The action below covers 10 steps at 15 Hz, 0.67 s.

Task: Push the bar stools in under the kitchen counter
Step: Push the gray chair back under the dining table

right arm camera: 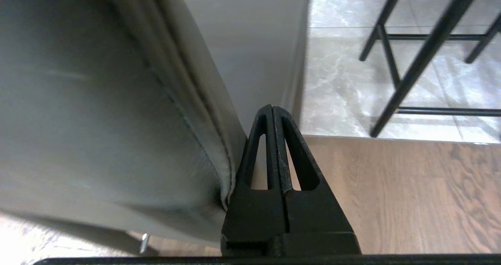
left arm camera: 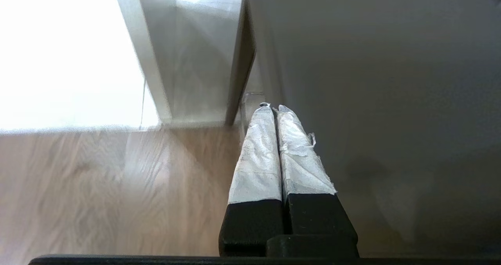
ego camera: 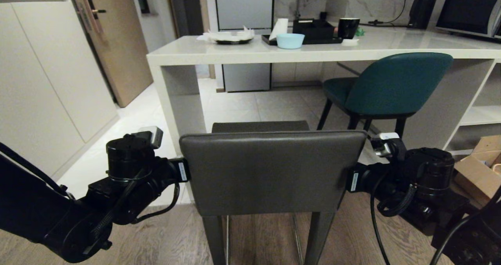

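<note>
Two pincers closed, bracing grey stool for push under tabletop.
Left pincer and right pincer sit shut, gripping nothing, each against one side edge of the grey stool back, arms low and angled inward. Best push evenly from both sides, straight ahead, so the stool doesn't twist. Beyond: teal stool partly tucked under tabletop.
</note>
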Available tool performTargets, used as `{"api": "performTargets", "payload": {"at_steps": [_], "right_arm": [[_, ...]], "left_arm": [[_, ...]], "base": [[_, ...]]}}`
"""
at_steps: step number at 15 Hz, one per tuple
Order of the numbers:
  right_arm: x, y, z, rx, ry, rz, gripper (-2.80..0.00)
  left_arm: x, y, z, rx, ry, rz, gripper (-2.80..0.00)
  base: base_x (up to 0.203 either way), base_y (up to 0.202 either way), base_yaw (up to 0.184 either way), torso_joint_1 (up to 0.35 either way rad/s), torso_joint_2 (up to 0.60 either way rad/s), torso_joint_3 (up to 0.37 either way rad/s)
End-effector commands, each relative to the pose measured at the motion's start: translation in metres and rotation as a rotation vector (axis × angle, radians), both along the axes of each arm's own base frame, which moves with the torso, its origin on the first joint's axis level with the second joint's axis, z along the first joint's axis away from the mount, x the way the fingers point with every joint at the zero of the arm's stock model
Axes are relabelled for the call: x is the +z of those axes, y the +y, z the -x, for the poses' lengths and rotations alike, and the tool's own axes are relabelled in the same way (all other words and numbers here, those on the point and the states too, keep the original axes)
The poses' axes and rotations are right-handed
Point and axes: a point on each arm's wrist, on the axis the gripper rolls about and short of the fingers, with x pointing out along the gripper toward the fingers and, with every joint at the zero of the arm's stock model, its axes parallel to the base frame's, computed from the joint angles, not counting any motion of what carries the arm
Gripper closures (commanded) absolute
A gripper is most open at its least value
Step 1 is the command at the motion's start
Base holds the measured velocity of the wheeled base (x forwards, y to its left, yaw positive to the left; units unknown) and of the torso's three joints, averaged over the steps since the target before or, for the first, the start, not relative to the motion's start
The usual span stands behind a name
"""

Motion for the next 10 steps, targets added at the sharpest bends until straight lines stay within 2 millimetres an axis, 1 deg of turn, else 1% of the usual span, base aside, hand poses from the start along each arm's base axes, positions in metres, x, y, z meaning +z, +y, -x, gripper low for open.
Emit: {"api": "performTargets", "payload": {"at_steps": [1,4,7,8,10], "right_arm": [[-0.002,0.001,-0.003,-0.003,0.001,-0.002,0.0],[0.004,0.003,-0.008,-0.005,-0.025,-0.011,0.0],[-0.002,0.003,-0.008,-0.008,-0.007,-0.004,0.0],[-0.002,0.003,-0.008,-0.008,-0.004,-0.005,0.0],[-0.005,0.002,-0.009,-0.011,0.006,-0.003,0.0]], "left_arm": [[-0.005,0.001,-0.007,0.014,0.006,-0.002,0.0],[-0.003,0.002,-0.008,0.017,-0.001,0.002,0.0],[-0.006,0.002,-0.012,0.02,0.002,-0.004,0.0],[-0.005,-0.001,-0.014,0.008,-0.009,-0.022,0.0],[0.0,-0.011,-0.008,-0.033,-0.029,-0.045,0.0]], "base": [[0.0,0.0,0.0,0.0,0.0,0.0],[0.0,0.0,0.0,0.0,0.0,0.0],[0.0,0.0,0.0,0.0,0.0,0.0],[0.0,0.0,0.0,0.0,0.0,0.0],[0.0,0.0,0.0,0.0,0.0,0.0]]}}
